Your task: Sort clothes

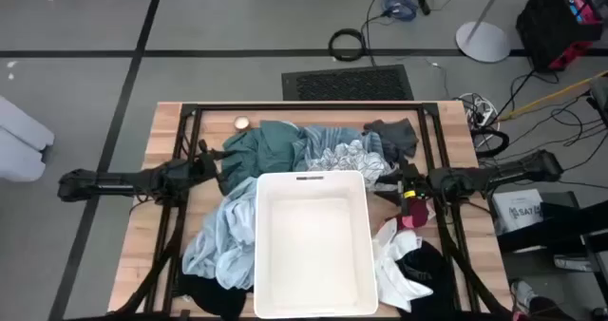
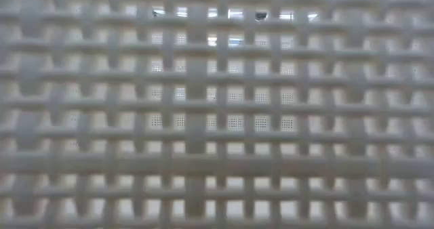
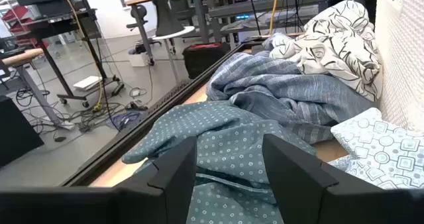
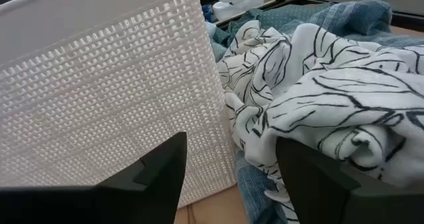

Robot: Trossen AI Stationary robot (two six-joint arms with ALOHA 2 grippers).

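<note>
My left gripper (image 3: 228, 168) stands open over the teal dotted fabric garment (image 3: 225, 144); I should bite one fold only; my right gripper (image 4: 228, 168), open, empty, faces the white black-lined cloth (image 4: 318, 98) beside the white lattice plastic bin (image 4: 106, 91).

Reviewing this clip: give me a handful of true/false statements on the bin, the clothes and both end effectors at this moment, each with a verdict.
1. The white bin holds no clothes. True.
2. The left end effector is clamped on the teal dotted garment. False: its fingers are open, with the garment just ahead, not gripped.
3. The right end effector is open, facing the white black-lined garment beside the bin's wall. True.
4. The teal dotted garment lies inside the bin. False: it lies on the table behind the bin.
5. The low view is filled by the bin's lattice wall. True.
</note>
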